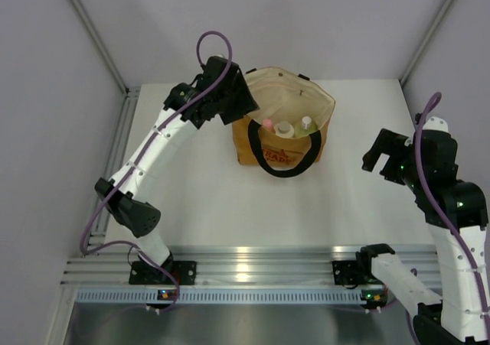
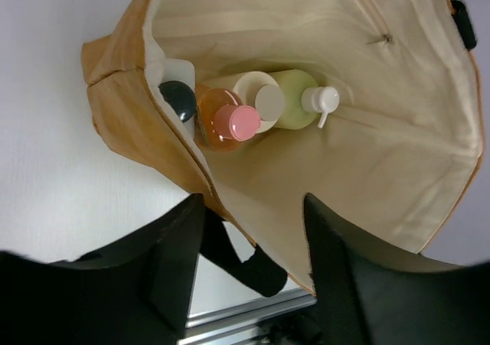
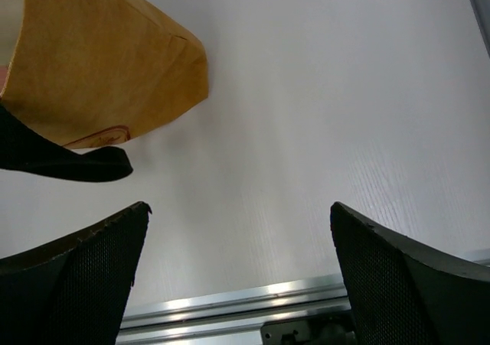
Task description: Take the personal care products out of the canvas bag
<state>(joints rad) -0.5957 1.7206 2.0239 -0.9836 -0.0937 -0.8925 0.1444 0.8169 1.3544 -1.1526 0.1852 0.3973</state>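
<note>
The canvas bag (image 1: 285, 155) stands open at the table's middle, black handle (image 1: 287, 169) hanging in front. In the left wrist view the bag (image 2: 398, 131) holds four bottles in a row: white with dark cap (image 2: 178, 99), orange with pink cap (image 2: 233, 121), cream with cream lid (image 2: 268, 100), yellow-green with white pump cap (image 2: 300, 99). My left gripper (image 2: 253, 234) is open over the bag's left rim (image 1: 243, 109), with the rim and handle between its jaws, untouched. My right gripper (image 1: 377, 157) is open and empty right of the bag, above bare table (image 3: 237, 222).
White walls close the table on the left, back and right. An aluminium rail (image 1: 253, 268) runs along the near edge by the arm bases. In the right wrist view the bag's corner (image 3: 107, 62) and handle (image 3: 69, 163) are at the upper left.
</note>
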